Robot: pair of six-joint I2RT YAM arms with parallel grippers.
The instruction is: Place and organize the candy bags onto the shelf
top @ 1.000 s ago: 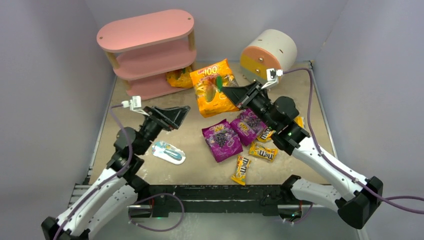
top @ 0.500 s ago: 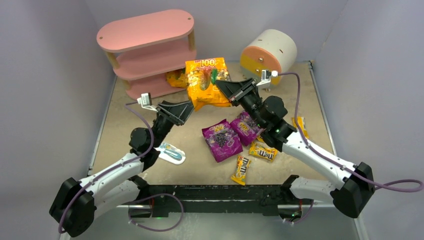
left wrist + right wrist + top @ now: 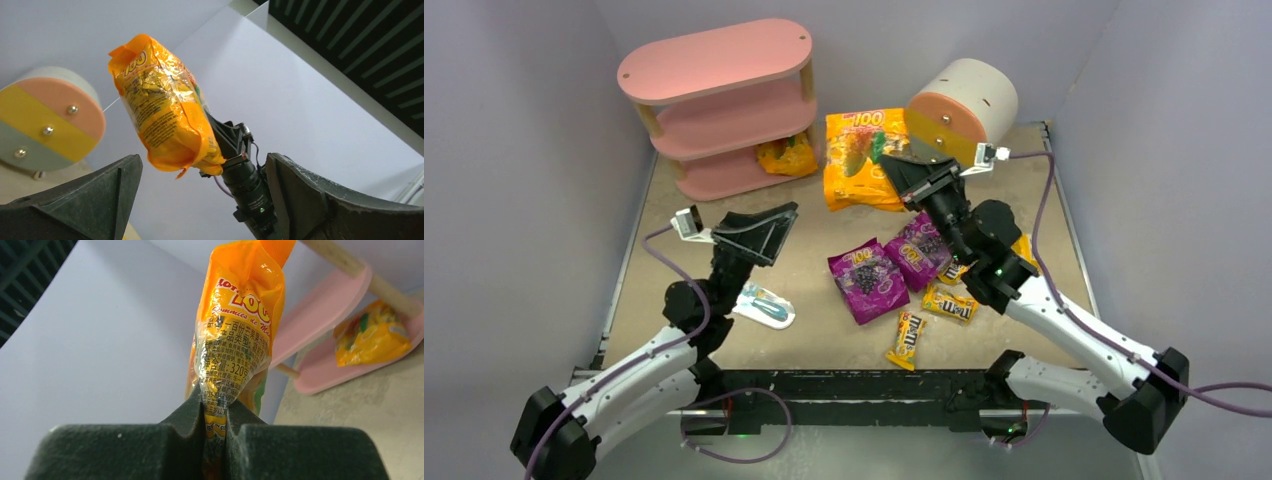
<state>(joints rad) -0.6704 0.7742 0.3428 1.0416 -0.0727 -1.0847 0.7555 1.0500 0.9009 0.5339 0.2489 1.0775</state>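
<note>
Right wrist view: right gripper (image 3: 214, 412) pinched almost shut on the crimped lower seam of a large glossy orange-yellow candy bag (image 3: 240, 325), with the bag's body standing up above the fingers and clear of the table. Beyond the bag, to the right in that view: pink three-tier shelf with oval boards and light wooden posts (image 3: 325, 305), and a second orange-yellow bag (image 3: 372, 340) lying at the end of its lowest board.

Seen from the top external camera: held bag in the air between the shelf and the round cream drum cabinet with orange-yellow front (image 3: 964, 100), just beside the cabinet and close to the shelf's open tiers. Left gripper (image 3: 779, 218) spread wide, holding nothing, raised and aimed toward the bag but not touching it.

Step in hand, as a judgement: passing this bag to the left gripper. To do it well:
- Hold the seam firmly, given the risk of flop or slip with a full bag above so thin a grip.
- Swing leftward toward the left gripper.
- Line the bag up before entry, so as to clear the tips of the left fingers.
- Set it beside its twin only after the pass, for tidy grouping.
- Open only once the left gripper holds the bag.

Lying on the table near the right arm, not yet shelved: two large purple grape bags (image 3: 867, 280) and small yellow M&M's packs (image 3: 950, 302)
</note>
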